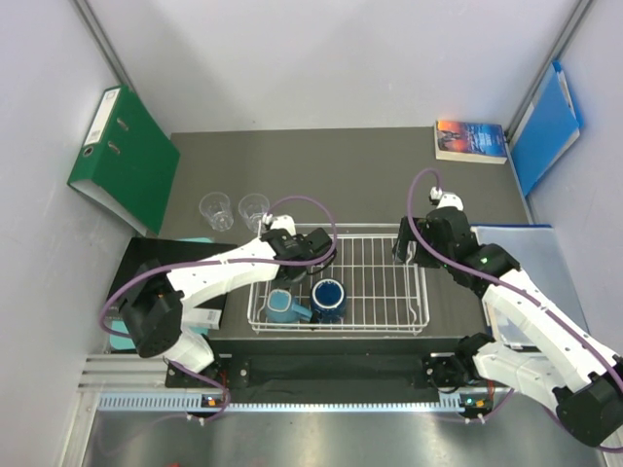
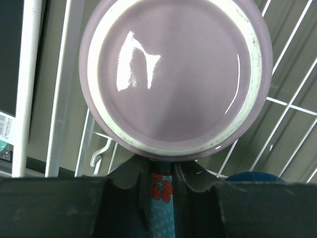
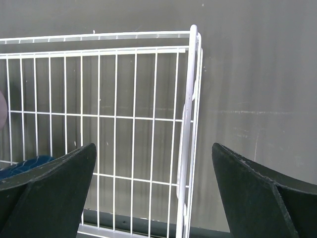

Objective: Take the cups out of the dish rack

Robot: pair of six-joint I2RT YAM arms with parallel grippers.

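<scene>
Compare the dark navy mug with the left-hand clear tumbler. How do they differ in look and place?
The dark navy mug is opaque; the left-hand clear tumbler is see-through. The mug sits inside the white wire dish rack; the tumbler stands outside it, on the grey table beyond its far-left corner. Both are small round cups.

pink mug [image 2: 173,74], teal mug [image 1: 283,305], navy mug [image 1: 329,297] in rack [image 1: 380,255]; tumblers [image 1: 216,209] outside

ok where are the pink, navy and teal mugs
pink mug [image 2: 173,74], left wrist view, its glossy round face
navy mug [image 1: 330,294], top external view, its open mouth
teal mug [image 1: 281,305], top external view, its open mouth
</scene>
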